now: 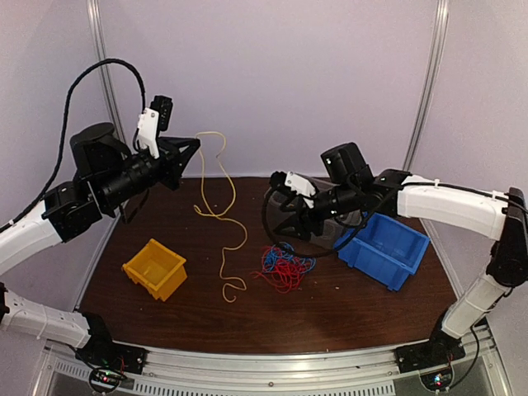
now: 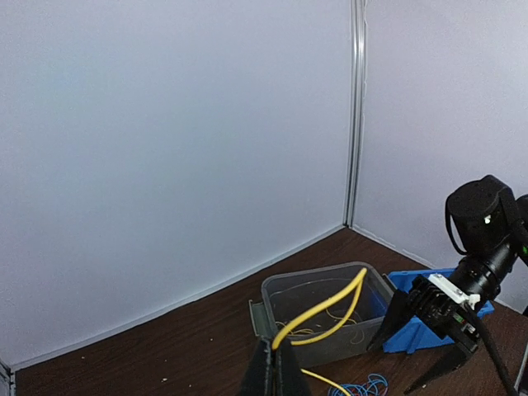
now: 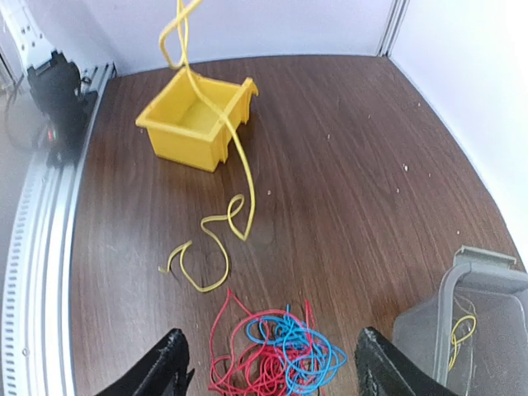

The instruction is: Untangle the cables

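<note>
Right now the left gripper (image 1: 196,142) is pinched tight on the top end of the yellow cable (image 1: 224,198) and holds it high over the back left part of the desk (image 1: 346,305). The right gripper (image 1: 285,221) has its fingers spread wide with nothing in them. It hangs above the red and blue tangle (image 1: 285,266), which sits near the middle of the desk, a little toward the near edge. The yellow cable hangs mostly up and down, all wiggly. Its long way goes from the left gripper down toward the near edge. Its loose tip curls on the desk between the yellow bin (image 1: 155,268) and the tangle, close to the tangle but, I think, not caught in it. The tangle is a round heap with no clear long way. I think a good move is to lift the yellow cable away slowly and watch that no red loop comes along. The right gripper should come straight down and pinch only one colour at the edge of the heap, not the whole bunch.
</note>
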Robot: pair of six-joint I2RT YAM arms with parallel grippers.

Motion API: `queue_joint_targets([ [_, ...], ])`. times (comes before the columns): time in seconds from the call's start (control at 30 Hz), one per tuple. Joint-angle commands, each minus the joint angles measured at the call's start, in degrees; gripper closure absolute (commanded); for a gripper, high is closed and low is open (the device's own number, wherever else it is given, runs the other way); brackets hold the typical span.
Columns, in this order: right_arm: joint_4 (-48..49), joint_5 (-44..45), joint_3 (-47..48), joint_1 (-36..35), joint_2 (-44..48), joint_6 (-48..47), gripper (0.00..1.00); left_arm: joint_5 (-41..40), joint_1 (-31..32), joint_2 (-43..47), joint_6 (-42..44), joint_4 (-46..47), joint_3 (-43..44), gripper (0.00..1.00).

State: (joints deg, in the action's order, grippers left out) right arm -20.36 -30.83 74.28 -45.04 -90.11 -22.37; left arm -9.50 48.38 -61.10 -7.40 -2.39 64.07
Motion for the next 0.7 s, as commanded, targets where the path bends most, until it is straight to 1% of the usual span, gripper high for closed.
queue_joint_targets([
  [0.0,2.21,-6.99,5.13,0.48,-3.70,6.44,0.25,2.95,-0.04,-0.07,-2.01,5.81,1.11,1.00],
  [0.13,5.69,-11.89,7.78,0.48,-8.74,10.91,0.22,3.74,-0.04,0.37,-3.49,7.20,1.06,1.00],
  [0.27,8.27,-20.55,10.88,0.56,-13.22,17.90,0.21,6.05,-0.08,0.68,-5.41,7.46,1.80,1.00],
  [0.33,11.89,-21.64,10.41,0.48,-13.71,20.95,0.21,6.49,-0.04,0.93,-5.81,7.49,2.16,1.00],
  [0.4,13.23,-21.69,10.65,0.52,-14.29,21.74,0.21,6.80,-0.04,1.02,-5.93,7.49,2.52,1.00],
  [0.5,12.20,-23.74,11.81,0.51,-15.97,21.42,0.28,6.84,-0.05,1.52,-5.97,8.02,2.34,1.00],
  [0.6,13.27,-26.52,11.66,0.43,-17.41,22.35,0.33,6.86,-0.04,1.90,-6.15,8.41,2.11,1.00],
  [0.67,14.67,-27.58,11.66,0.35,-18.39,25.11,0.37,7.09,-0.04,2.04,-6.35,8.57,2.11,1.00],
])
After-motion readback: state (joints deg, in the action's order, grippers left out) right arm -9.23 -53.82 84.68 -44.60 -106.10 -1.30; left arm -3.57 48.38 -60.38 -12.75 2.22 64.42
